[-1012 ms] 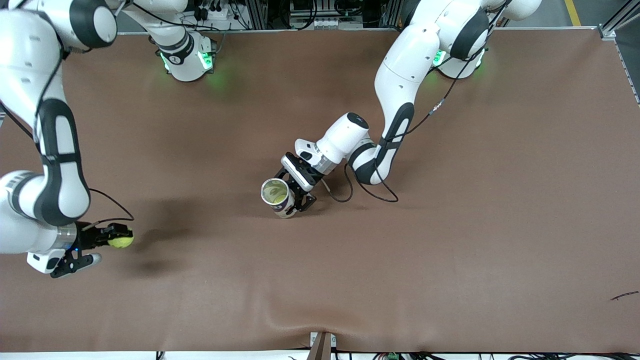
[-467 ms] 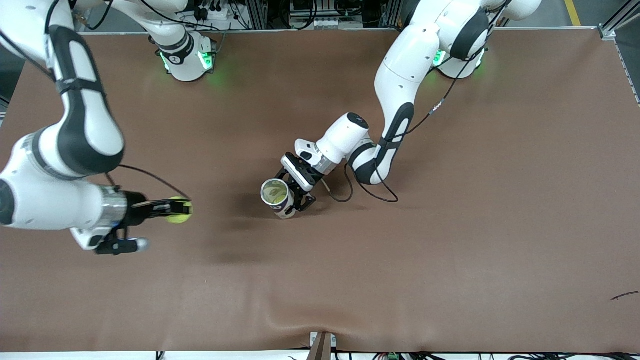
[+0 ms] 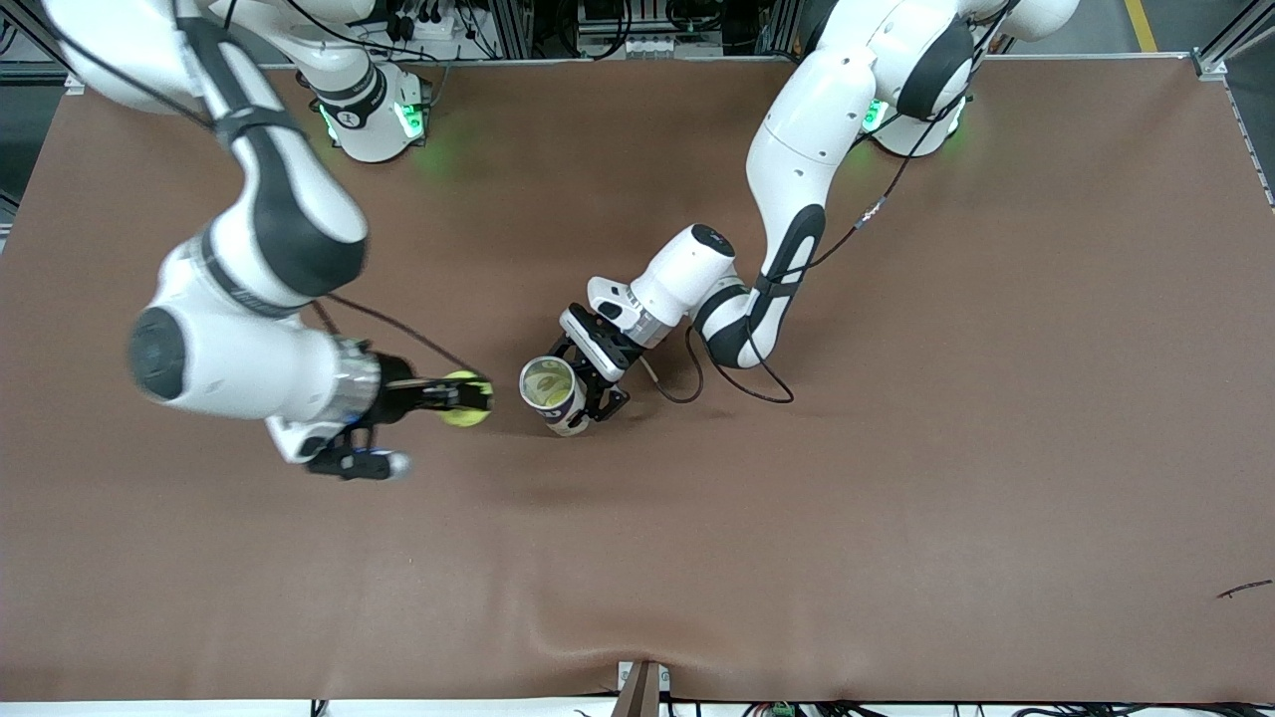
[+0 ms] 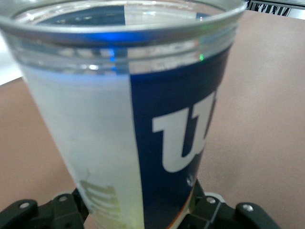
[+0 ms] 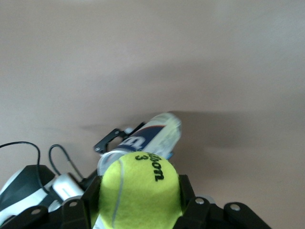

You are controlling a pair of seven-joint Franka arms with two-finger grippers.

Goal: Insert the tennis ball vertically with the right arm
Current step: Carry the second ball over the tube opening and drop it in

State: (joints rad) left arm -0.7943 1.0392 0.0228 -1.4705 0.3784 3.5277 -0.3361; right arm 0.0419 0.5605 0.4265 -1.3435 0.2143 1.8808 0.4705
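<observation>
1. Tabletop (image 3: pixel 896 518) nearest the front camera is plain brown covering, with a small dark scrap (image 3: pixel 1243 589) lying near the camera edge at the left arm's end.

2. Right gripper (image 3: pixel 460 396) is up in the air over the middle of the table, toward the right arm's end from the can. Its fingers are clamped on a yellow-green tennis ball (image 3: pixel 465 400); the right wrist view shows the ball (image 5: pixel 139 193) squeezed between the two black fingers (image 5: pixel 189 195), with black lettering and a "3" on its felt.

3. Just beside the ball stands the clear plastic tennis ball can (image 3: pixel 554 392), mouth open and facing up, with a blue label band. The ball is close to its rim but apart from it, not yet inside.

4. Left gripper (image 3: pixel 590 382) has its fingers closed around the can's wall, steadying it on the table. In the left wrist view the can (image 4: pixel 143 114) fills the frame, white letters on blue.

5. Farthest from the camera, both arm bases (image 3: pixel 374 115) stand along the table's edge with green lights glowing.
</observation>
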